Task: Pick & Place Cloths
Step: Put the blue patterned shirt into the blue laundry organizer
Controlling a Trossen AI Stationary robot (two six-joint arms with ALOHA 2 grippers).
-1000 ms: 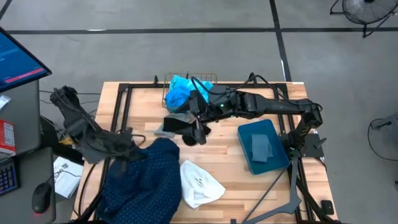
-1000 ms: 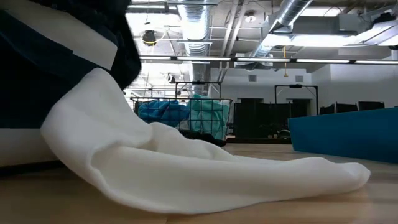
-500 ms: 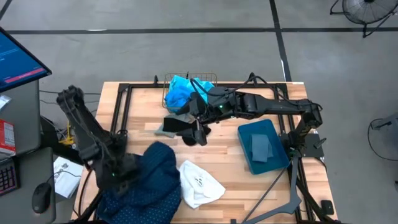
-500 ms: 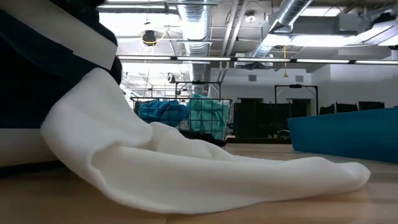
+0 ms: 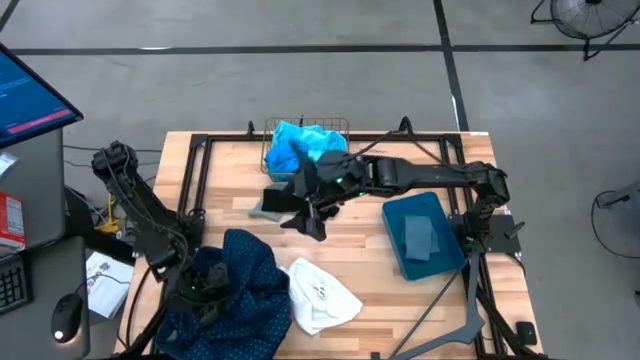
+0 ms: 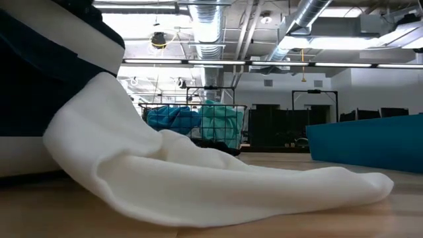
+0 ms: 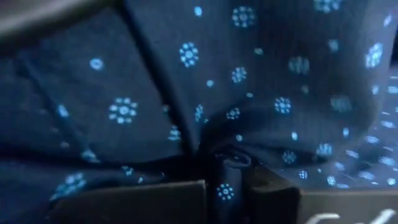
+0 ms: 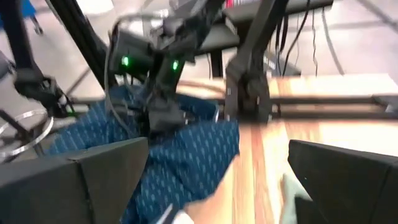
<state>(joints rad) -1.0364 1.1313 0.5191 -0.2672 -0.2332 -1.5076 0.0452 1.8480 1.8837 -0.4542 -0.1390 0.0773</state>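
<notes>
**Navy dotted cloth pinched at the surface's near-left corner**

Wooden and framed with black rails, the surface (image 5: 360,270) carried everything. The navy dotted cloth (image 5: 240,290) lay heaped at its near-left corner, with the left tool (image 5: 205,288) pressed into it, fingers together on a fold of the fabric. A teal bin (image 5: 423,236) sat to the right, holding a grey cloth (image 5: 417,238). The white cloth (image 5: 320,295) lay just beside the navy one. Turquoise and blue cloths (image 5: 298,145) filled the wire basket (image 5: 270,160) at the far edge. The right tool (image 5: 310,215) hovered near the basket, fingers apart.
</notes>
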